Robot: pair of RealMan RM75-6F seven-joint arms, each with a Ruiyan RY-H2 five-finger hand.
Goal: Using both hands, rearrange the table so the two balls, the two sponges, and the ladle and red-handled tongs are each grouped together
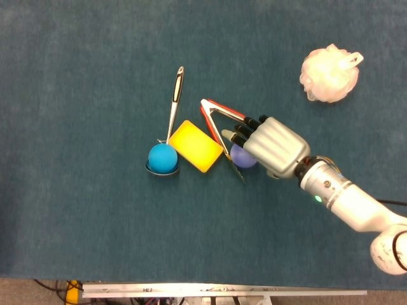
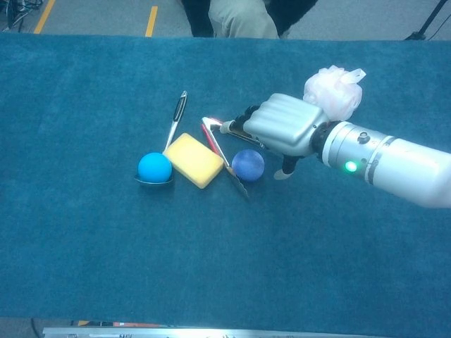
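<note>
right hand (image 1: 270,147) over tongs and purple ball.

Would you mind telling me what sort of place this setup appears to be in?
Probably a robotics lab or test workspace: a table covered in teal felt-like cloth, a floor with yellow marking tape beyond it, and someone's khaki-trousered legs at the far edge, likely an operator.

Two balls: one light blue ball (image 1: 163,157), sitting in the ladle bowl, one purple ball (image 2: 248,165) partly under the hand in the head view. Two sponges: one yellow sponge (image 1: 194,146), one pale pink mesh sponge (image 1: 329,74). One ladle (image 1: 173,109). One pair of red-handled tongs (image 1: 219,121). One robot hand (image 1: 272,147) in view.
</note>
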